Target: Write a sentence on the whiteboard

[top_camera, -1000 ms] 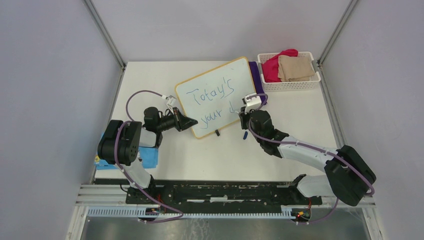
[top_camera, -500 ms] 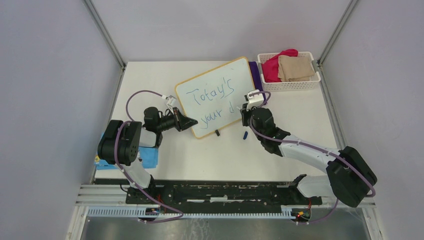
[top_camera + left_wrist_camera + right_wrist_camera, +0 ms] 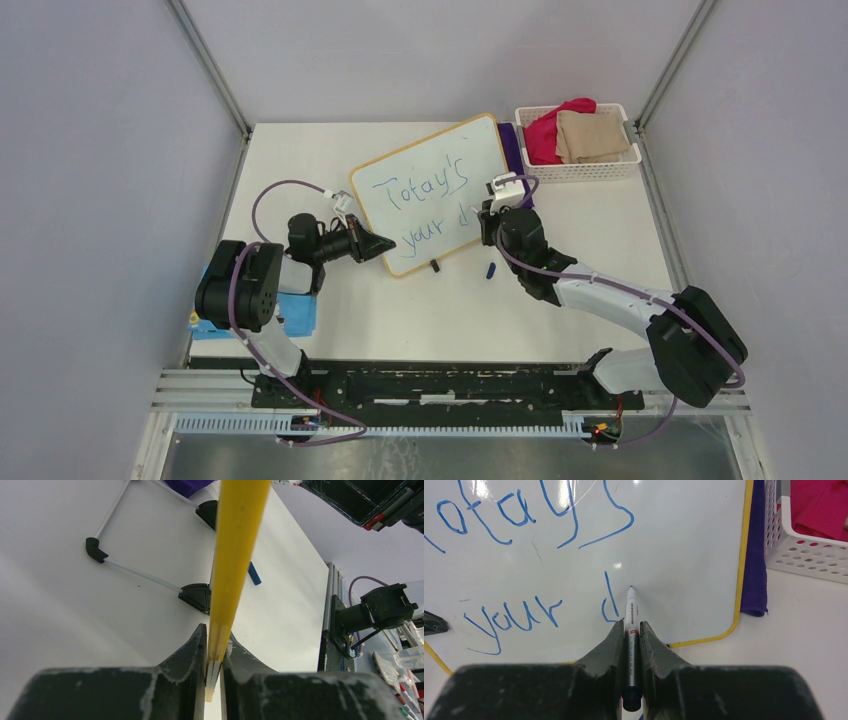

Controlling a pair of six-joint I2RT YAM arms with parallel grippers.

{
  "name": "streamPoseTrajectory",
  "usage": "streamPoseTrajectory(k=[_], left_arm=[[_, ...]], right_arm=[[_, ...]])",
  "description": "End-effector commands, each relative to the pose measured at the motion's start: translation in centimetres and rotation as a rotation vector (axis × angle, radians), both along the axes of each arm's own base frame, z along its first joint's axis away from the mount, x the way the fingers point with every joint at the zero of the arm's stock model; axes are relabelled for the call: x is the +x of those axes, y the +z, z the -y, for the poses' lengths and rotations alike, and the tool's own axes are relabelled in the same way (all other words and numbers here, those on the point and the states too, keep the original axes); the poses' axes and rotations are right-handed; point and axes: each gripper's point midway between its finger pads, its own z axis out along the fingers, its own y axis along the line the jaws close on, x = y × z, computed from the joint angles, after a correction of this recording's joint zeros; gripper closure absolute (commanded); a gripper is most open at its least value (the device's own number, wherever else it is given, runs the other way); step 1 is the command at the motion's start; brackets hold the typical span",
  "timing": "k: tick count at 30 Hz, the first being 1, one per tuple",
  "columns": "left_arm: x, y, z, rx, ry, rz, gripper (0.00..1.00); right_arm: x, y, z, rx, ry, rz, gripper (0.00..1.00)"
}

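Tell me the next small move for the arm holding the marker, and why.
Probably nudge the marker onward and start the next letter: the right gripper holds its tip just past the "d" after "your" on the whiteboard, which the left gripper clamps by its edge.

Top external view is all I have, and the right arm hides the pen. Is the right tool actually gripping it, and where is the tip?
Observer: Yes. On the right wrist view the right tool is shut on the marker, with the tip at the whiteboard just right of the "d".
Operator: What does the second line read up close?
Observer: That line of the sentence reads "your d" in blue, with nothing written after the d.
Operator: Is the left tool on the board or only near it?
Observer: The left wrist view shows the left tool clamped on the board's yellow frame edge.
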Motion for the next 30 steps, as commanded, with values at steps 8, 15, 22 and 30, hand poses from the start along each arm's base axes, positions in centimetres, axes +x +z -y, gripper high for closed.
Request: streamPoseTrajectory(k=[8, 15, 22, 30], left_arm=[[0.4, -2.1, -0.6, 0.060, 0.051, -0.055, 0.98], [0.4, -2.2, -0.5, 0.061, 0.051, -0.056, 0.98], [0.3, -2.2, -0.5, 0.062, 0.049, -0.055, 0.98], [0.3, -2.2, -0.5, 0.065, 0.046, -0.053, 0.98]], right_arm=[[0.2, 1.1, -1.3, 0.044, 0.051, 0.017, 1.00], [-0.8, -0.8, -0.6, 0.035, 0.049, -0.013, 1.00], [-1.2, -1.6, 0.5, 0.011, 0.017, -0.020, 1.00], [0.1, 0.3, 0.5, 0.003, -0.011, 0.014, 1.00]])
